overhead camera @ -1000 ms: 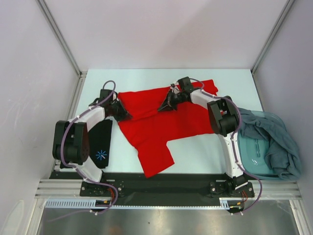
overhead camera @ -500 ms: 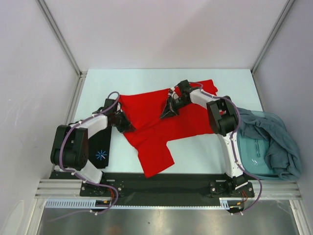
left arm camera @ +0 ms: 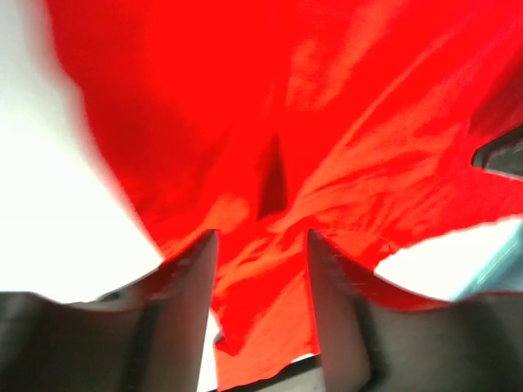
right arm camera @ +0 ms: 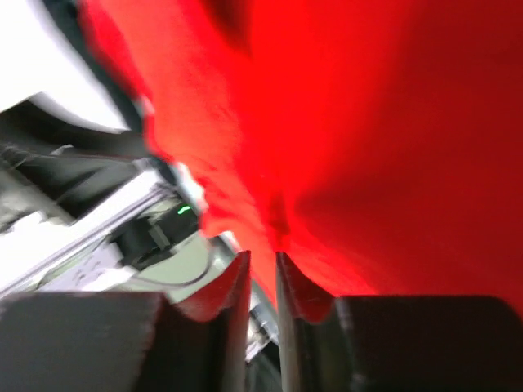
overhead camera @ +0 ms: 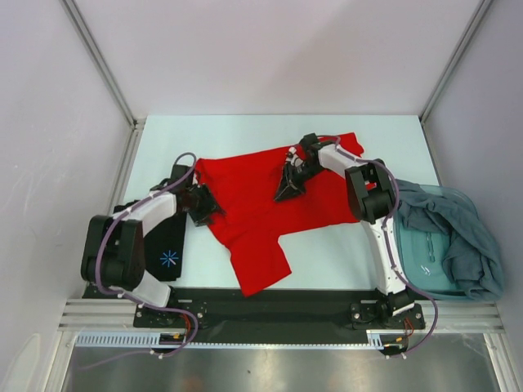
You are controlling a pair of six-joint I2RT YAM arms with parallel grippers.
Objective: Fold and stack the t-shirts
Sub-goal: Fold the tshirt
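Left fingers [left arm camera: 184,310] parted; red t-shirt [left arm camera: 327,122] beneath

White table [overhead camera: 245,131], teal bin [overhead camera: 421,257] at right edge

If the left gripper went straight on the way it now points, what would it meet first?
Probably the red t-shirt: its cloth lies directly ahead of the left gripper, though depth is unclear.

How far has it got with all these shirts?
Looks done: one black shirt lies folded at the left. In hand: the red shirt, spread out and rumpled, not neatly folded, with the left gripper and right gripper both over it, jaws apart. Left: the teal-grey shirts heaped over the bin, plus stacking.
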